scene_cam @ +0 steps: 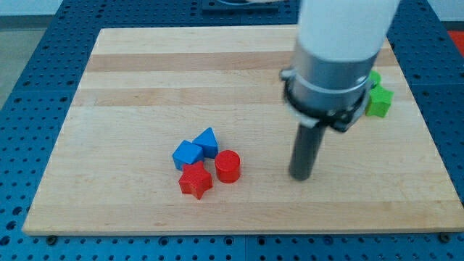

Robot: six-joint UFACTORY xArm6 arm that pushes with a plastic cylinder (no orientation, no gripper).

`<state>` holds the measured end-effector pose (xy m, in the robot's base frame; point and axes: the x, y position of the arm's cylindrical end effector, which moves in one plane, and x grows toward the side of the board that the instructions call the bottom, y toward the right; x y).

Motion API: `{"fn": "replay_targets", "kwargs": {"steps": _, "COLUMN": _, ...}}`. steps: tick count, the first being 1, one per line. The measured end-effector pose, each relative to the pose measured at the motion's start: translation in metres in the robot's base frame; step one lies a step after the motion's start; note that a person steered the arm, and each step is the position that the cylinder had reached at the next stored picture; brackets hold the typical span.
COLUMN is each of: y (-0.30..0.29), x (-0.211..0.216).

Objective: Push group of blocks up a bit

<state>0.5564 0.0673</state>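
Note:
A group of blocks lies on the wooden board [130,87] at the lower middle: a blue cube [188,154], a blue triangular block [207,141], a red cylinder [228,166] and a red star [196,180], all close together. My tip [300,176] rests on the board to the right of the group, about a hundred pixels from the red cylinder, touching no block. At the view's right a green star [378,101] lies partly behind the arm, with another green block [375,77] just above it, mostly hidden.
The arm's white and grey body [337,43] covers the upper right of the board. A blue perforated table [29,72] surrounds the board on all sides.

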Motion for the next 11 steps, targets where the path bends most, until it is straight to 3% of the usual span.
{"fn": "replay_targets", "kwargs": {"steps": 2, "y": -0.094, "x": 0.061}}
{"fn": "replay_targets", "kwargs": {"steps": 7, "y": -0.150, "x": 0.053}}
{"fn": "replay_targets", "kwargs": {"steps": 11, "y": -0.147, "x": 0.007}}
